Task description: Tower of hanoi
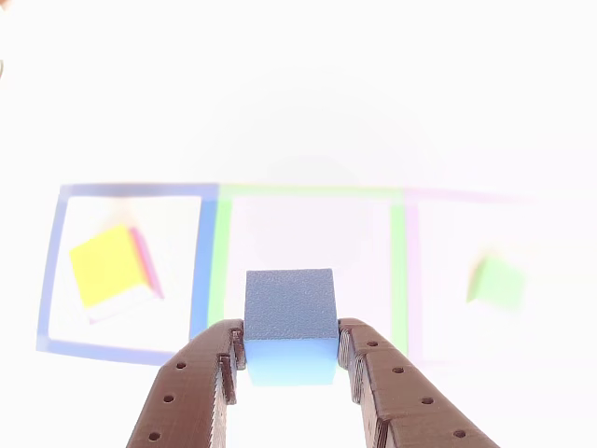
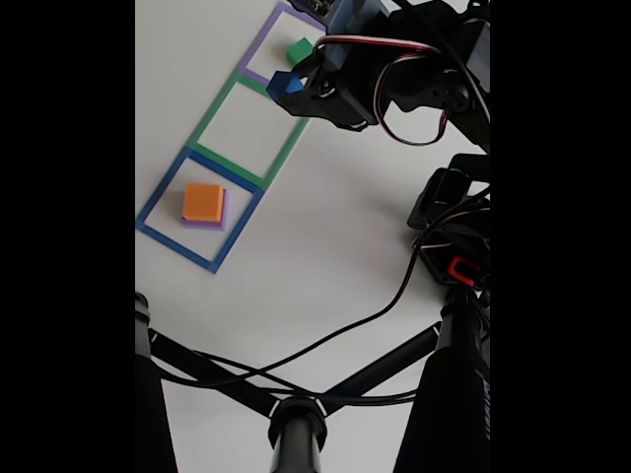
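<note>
My gripper (image 1: 291, 347) is shut on the small blue cube (image 1: 289, 299), its brown fingers (image 1: 219, 359) pressing both sides. In the fixed view the gripper (image 2: 293, 87) holds the blue cube (image 2: 290, 85) above the line between the green and purple outlines. The orange block (image 1: 104, 264) (image 2: 203, 200) lies on the purple slab (image 1: 147, 261) (image 2: 205, 224) inside the blue outline (image 1: 201, 261) (image 2: 158, 202). It looks yellow in the washed-out other view.
A small green block (image 1: 497, 280) (image 2: 299, 49) sits in the purple outline (image 1: 412, 280) (image 2: 258, 44). The green outline (image 1: 399, 271) (image 2: 212, 108) between the other two has nothing in it. Black stand legs and cables (image 2: 296, 424) cross the near table; the arm's body (image 2: 449, 227) stands at right.
</note>
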